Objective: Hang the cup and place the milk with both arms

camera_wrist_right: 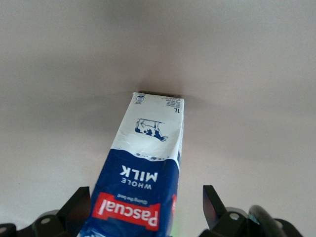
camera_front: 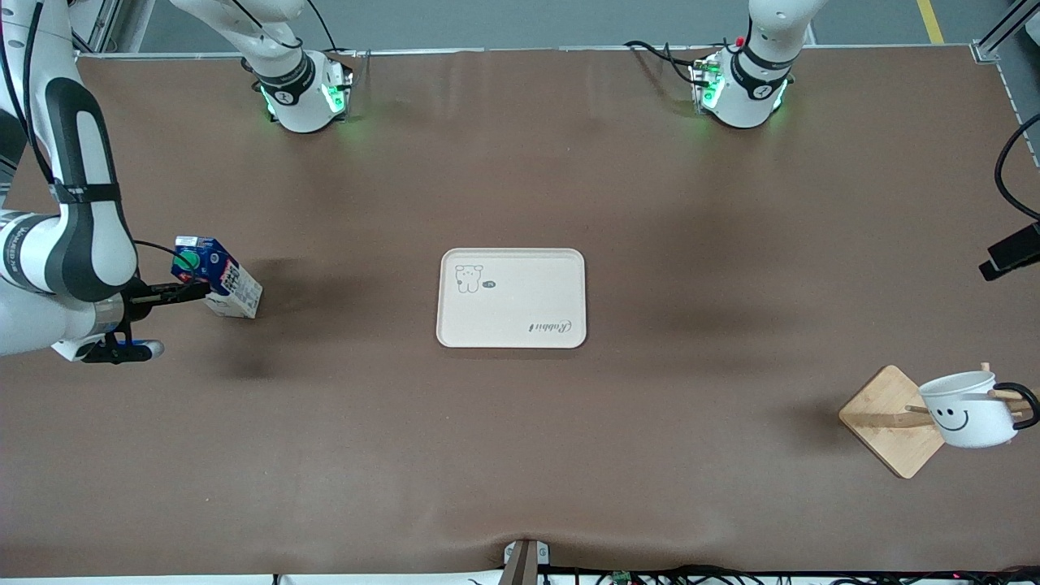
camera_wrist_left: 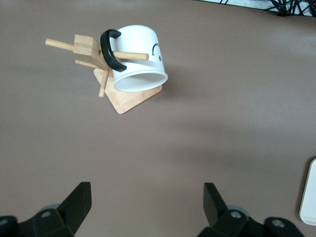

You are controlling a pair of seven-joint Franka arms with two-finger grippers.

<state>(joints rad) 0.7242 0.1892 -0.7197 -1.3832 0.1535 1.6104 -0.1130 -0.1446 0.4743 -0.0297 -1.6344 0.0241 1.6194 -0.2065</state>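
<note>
The milk (camera_front: 218, 278), a dark blue carton with a green cap, stands on the table toward the right arm's end. My right gripper (camera_front: 195, 288) is open around its upper part. In the right wrist view the carton (camera_wrist_right: 143, 168) lies between the fingers (camera_wrist_right: 79, 205), with a gap on one side. The cup (camera_front: 971, 410), white with a smiley face, hangs by its black handle on a peg of the wooden rack (camera_front: 881, 422) toward the left arm's end. My left gripper (camera_wrist_left: 147, 197) is open and empty over bare table, apart from the cup (camera_wrist_left: 138, 59) and rack (camera_wrist_left: 89, 49).
A cream tray (camera_front: 512, 253) lies in the middle of the table, and its edge shows in the left wrist view (camera_wrist_left: 310, 197). A black part of the left hand (camera_front: 1007, 253) shows at the front view's edge. Cables run along the table edge nearest the front camera.
</note>
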